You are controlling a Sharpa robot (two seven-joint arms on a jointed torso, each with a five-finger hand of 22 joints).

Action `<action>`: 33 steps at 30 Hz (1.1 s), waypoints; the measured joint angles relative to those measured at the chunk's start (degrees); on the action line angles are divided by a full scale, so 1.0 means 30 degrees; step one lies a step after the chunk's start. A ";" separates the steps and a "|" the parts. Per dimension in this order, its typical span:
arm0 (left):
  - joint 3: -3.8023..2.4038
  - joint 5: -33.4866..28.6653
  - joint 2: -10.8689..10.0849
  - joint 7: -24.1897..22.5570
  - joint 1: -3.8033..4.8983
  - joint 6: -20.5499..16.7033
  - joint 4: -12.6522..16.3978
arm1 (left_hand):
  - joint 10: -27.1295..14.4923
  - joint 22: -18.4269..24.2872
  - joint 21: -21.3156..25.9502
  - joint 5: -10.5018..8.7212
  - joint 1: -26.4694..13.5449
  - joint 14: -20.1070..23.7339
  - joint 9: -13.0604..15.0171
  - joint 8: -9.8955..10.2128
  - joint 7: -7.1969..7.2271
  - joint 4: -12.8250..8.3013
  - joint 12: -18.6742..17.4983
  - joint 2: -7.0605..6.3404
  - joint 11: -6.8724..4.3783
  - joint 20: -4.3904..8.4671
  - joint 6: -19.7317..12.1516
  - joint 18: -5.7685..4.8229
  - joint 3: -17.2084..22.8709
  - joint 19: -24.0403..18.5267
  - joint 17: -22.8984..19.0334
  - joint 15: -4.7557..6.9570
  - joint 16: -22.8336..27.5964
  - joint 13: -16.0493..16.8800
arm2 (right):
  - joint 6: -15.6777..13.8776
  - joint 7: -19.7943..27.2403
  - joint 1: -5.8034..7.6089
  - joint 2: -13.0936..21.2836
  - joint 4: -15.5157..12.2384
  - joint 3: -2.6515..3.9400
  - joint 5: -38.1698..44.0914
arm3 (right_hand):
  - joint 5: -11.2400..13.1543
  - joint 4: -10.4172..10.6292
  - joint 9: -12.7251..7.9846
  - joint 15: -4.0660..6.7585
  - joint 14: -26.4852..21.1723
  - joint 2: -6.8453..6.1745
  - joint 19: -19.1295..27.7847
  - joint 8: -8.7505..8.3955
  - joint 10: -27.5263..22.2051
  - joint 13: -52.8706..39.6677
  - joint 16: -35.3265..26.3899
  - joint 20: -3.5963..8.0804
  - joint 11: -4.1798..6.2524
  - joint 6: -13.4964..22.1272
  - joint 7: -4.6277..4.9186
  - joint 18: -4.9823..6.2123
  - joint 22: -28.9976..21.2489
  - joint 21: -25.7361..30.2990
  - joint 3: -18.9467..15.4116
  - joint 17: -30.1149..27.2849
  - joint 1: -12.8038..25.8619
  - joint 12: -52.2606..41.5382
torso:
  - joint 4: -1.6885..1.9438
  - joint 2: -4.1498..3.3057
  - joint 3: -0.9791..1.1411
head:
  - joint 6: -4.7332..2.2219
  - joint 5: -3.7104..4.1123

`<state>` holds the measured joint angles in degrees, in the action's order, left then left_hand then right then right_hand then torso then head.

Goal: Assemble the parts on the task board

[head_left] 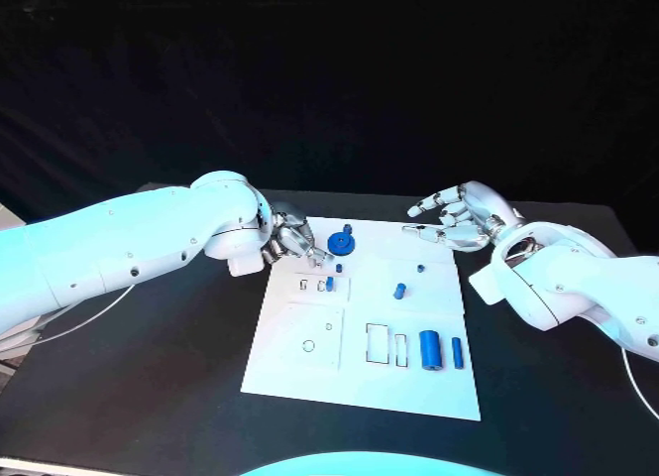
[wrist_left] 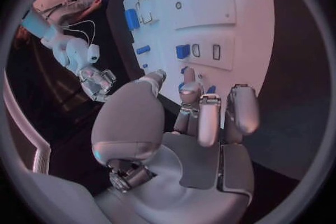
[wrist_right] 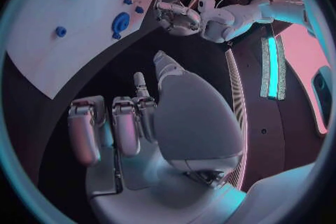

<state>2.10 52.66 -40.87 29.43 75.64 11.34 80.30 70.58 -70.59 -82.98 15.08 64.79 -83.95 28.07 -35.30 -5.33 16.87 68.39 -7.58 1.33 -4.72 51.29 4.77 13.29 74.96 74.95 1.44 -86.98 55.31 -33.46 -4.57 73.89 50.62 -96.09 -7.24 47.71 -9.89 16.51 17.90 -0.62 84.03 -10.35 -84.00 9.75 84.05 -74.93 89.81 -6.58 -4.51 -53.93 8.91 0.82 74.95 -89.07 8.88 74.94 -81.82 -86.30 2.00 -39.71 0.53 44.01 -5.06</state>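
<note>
Gear (wrist_right: 120, 22) beside left hand (wrist_right: 176, 18)

The left hand (head_left: 289, 241) pinches nothing (fingertips over the task board (head_left: 415, 382)).

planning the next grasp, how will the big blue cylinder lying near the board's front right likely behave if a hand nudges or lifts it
The big blue cylinder lies on its side on the smooth white task board, so a sideways nudge would probably make it roll. It looks rigid and small, likely light. Its rounded, smooth surface may slip from a loose pinch.
</note>
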 measured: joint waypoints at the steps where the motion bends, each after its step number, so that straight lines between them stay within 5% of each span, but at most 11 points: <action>1: 0.0037 0.0137 0.0119 0.0188 0.0022 0.0163 -0.0108 | 0.0000 0.0000 0.0000 -0.0030 -0.0119 0.0001 0.0033 0.0000 -0.0068 0.0013 0.0000 -0.0016 -0.0001 0.0000 -0.0069 -0.0001 -0.0085 0.0000 0.0000 0.0000 0.0000 -0.0015 | 0.0005 -0.0016 0.0002 0.0005 0.0014 0.0000 -0.0036 | 0.0000 0.0000 0.0000 0.0000 0.0000 0.0000 0.0000 0.0000 0.0000 0.0000 0.0000 0.0000 0.0000 0.0000 0.0000 0.0000 0.0000 0.0000 0.0000 -0.0001 0.0000 0.0000 | 0.0000 0.0002 0.0005 | 0.0005 -0.0005; 14: 0.0605 0.0987 0.1722 0.1509 0.0095 0.1716 -0.1501 | -0.0391 0.0098 0.0001 -0.0100 -0.0495 0.0001 0.0131 0.0001 -0.0163 0.0015 -0.0344 0.0057 0.0104 0.0000 -0.0578 0.0000 -0.0347 -0.0002 -0.0003 -0.0001 0.0000 -0.0428 | 0.0090 -0.0333 0.0012 -0.0035 0.0179 -0.0003 -0.0202 | 0.0001 0.0001 -0.0003 0.0000 0.0000 0.0000 0.0000 -0.0001 -0.0001 0.0002 0.0000 0.0001 -0.0001 0.0001 0.0000 0.0000 -0.0003 0.0078 -0.0001 -0.0003 0.0000 0.0076 | -0.0038 -0.0048 -0.0018 | 0.0082 -0.0026; 33: 0.0712 0.0921 0.2327 0.1718 0.0075 0.2076 -0.1726 | -0.0458 0.0028 0.0004 -0.0099 -0.0594 0.0002 0.0165 0.0073 -0.0229 0.0014 -0.0344 0.0158 0.0173 -0.0001 -0.0644 0.0002 -0.0346 -0.0004 -0.0008 -0.0003 0.0002 -0.0389 | 0.0290 -0.0708 0.0014 -0.0209 0.0391 -0.0005 -0.0182 | 0.0001 0.0001 -0.0007 0.0001 0.0000 0.0000 0.0000 -0.0001 -0.0001 0.0004 0.0000 0.0001 -0.0001 0.0001 0.0000 0.0001 -0.0008 0.0078 -0.0002 -0.0007 0.0001 0.0076 | 0.0000 -0.0038 -0.0040 | 0.0370 0.0042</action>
<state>4.24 55.42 -33.89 34.59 75.86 17.56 75.12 69.20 -70.50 -82.96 14.78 63.01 -83.94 28.57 -35.08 -6.02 16.92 67.36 -7.11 1.85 -4.72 49.35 4.77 12.25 74.94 74.92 1.43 -86.97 54.14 -32.58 -6.70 73.94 49.99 -94.91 -7.26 47.17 -9.88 16.51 17.88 -0.62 84.03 -10.35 -84.00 9.75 84.05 -74.92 89.81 -6.58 -4.51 -53.93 8.91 0.82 74.92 -88.84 8.87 74.92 -81.82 -86.07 2.00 -39.83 0.41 45.12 -4.93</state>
